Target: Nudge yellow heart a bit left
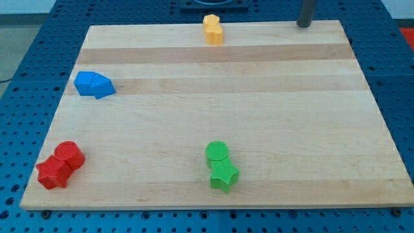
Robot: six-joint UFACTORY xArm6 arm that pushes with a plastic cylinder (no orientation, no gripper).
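The yellow heart (212, 29) sits near the board's top edge, about midway between the view's left and right sides; it looks like two yellow pieces stacked close, the upper one slightly left. My tip (304, 24) is the lower end of the dark rod at the view's top right, resting at the board's top edge. It stands well to the right of the yellow heart, apart from it, with bare wood between them.
A blue block cluster (94, 85) lies at the left. A red cylinder and red star (60, 165) sit together at the bottom left. A green cylinder and green star (220, 166) sit together at the bottom centre. The wooden board (259, 116) lies on a blue pegboard table.
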